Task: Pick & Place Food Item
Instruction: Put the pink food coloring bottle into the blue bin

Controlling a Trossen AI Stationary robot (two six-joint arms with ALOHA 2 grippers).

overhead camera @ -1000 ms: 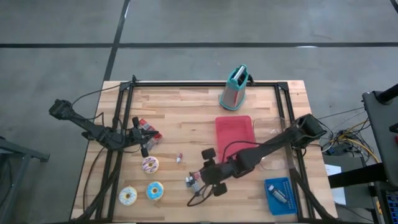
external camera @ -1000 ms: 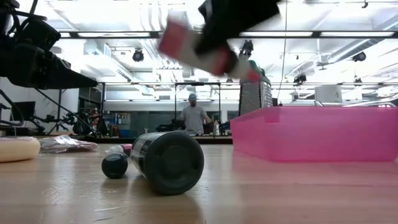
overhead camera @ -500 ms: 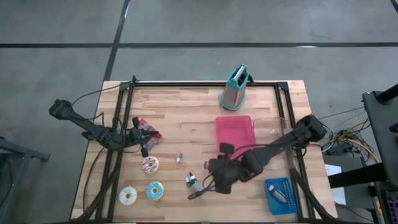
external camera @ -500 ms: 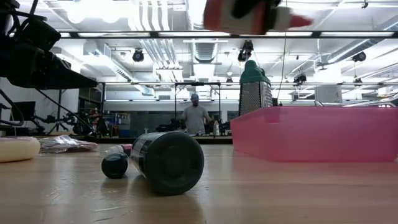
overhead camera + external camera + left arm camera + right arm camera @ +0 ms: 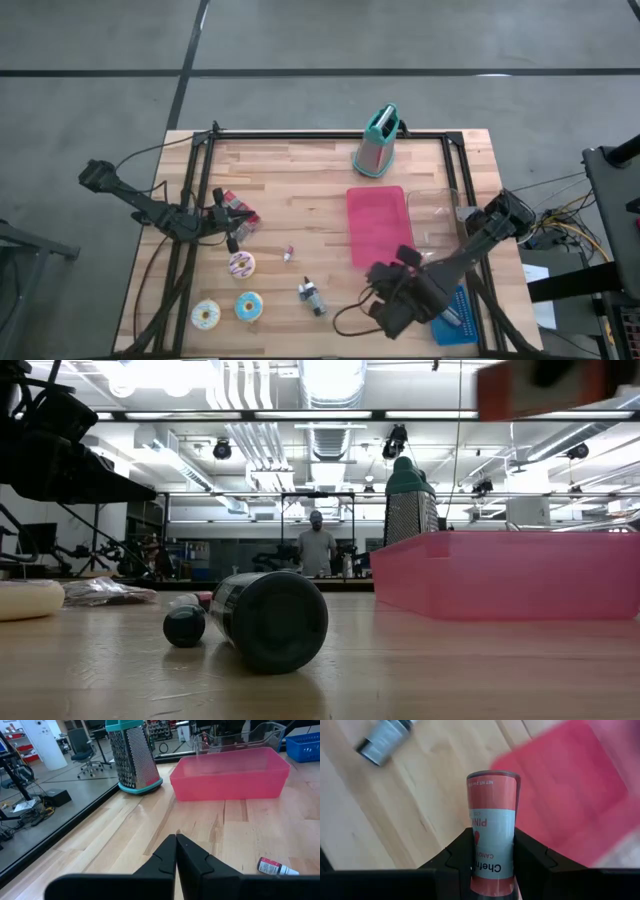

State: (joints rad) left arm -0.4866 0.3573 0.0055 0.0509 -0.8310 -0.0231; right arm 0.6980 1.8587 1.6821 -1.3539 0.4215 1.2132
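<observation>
My right gripper [image 5: 492, 845] is shut on a red-and-white labelled bottle [image 5: 492, 810]. It hangs in the air near the table's front edge [image 5: 388, 300], just in front of the pink bin [image 5: 378, 225]. The bottle shows blurred at the top of the low view [image 5: 555, 385]. My left gripper [image 5: 176, 840] is shut and empty at the table's left side [image 5: 232, 228], beside a red wrapped packet [image 5: 240, 212]. Three donuts [image 5: 241, 264] lie on the table at the front left. My right gripper pinches the bottle's lower body [image 5: 492, 857] between its two fingers, one on each side. The bottle's flat end [image 5: 493, 776] sticks out past the fingertips. The bottle is lifted clear of the table.
A small dark bottle [image 5: 311, 296] lies on its side on the table and shows close up in the low view [image 5: 268, 620]. A small tube [image 5: 288, 252], a teal grater [image 5: 377, 140], a clear container [image 5: 440, 215] and a blue basket [image 5: 450, 315] also stand on the table.
My right gripper has gone toward the table's right edge and a little toward the near edge, carrying the red-and-white bottle high above the table. It has moved away from the small dark bottle, which stays lying on the table.
</observation>
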